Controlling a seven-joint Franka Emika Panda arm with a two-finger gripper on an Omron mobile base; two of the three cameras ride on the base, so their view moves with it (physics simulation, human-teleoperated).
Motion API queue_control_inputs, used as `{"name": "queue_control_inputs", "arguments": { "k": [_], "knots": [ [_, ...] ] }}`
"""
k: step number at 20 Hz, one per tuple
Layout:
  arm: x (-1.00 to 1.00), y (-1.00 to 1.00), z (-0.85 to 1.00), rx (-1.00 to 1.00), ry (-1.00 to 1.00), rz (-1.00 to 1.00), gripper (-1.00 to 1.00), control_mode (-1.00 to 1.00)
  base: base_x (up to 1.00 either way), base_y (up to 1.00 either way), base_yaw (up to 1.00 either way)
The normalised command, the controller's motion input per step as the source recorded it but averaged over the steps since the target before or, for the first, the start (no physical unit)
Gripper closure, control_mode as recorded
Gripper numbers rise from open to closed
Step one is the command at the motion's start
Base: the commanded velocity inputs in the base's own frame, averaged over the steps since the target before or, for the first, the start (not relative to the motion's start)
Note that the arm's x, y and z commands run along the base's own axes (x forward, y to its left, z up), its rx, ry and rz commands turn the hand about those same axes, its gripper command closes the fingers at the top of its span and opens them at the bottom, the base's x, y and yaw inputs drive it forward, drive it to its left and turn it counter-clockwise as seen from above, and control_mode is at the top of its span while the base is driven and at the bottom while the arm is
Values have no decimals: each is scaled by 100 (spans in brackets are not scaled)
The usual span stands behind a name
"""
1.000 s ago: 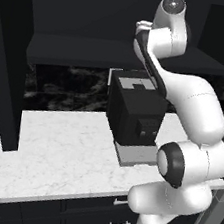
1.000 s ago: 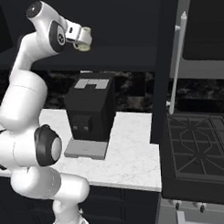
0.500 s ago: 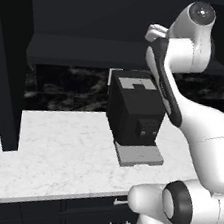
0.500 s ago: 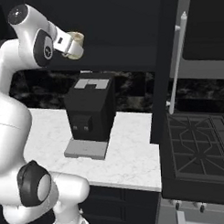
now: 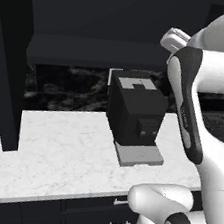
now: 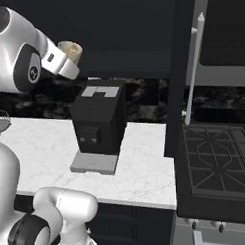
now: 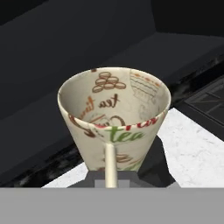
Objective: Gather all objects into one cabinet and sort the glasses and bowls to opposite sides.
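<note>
A cream glass (image 7: 114, 118) printed with tea motifs sits upright in my gripper (image 7: 110, 175), which is shut on its handle. From the right base view the same glass (image 6: 70, 49) rides at the end of my hand (image 6: 60, 64), high above the counter and in front of the dark cabinet (image 6: 126, 34). The cabinet door (image 6: 180, 77) stands open to the right, its long silver handle (image 6: 193, 67) facing me. In the left base view my hand (image 5: 174, 39) reaches toward the cabinet's dark shelf (image 5: 92, 53).
A black coffee machine (image 6: 99, 120) stands on the white marble counter (image 5: 61, 162) below my hand. A stove (image 6: 216, 161) lies to the right. Black drawers (image 5: 89, 217) run under the counter. A tall black panel (image 5: 7, 79) rises at the left.
My arm has swung, the elbow moving back. The glass has drifted a little left and lower in the right base view, still gripped.
</note>
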Motion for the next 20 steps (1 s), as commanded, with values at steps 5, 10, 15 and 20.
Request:
{"name": "queue_control_inputs", "arguments": {
  "k": [5, 10, 15, 20],
  "knots": [
    [-100, 0, 2, 5, 0, 0, 100, -100, 0, 0, 0],
    [-100, -1, 14, 4, -3, 0, 100, -100, 0, 0, 0],
    [-100, 0, 10, 4, 0, 0, 100, -100, 0, 0, 0],
    [-98, -1, 4, 4, 0, 1, 100, -100, 0, 0, 0]
  ]
}}
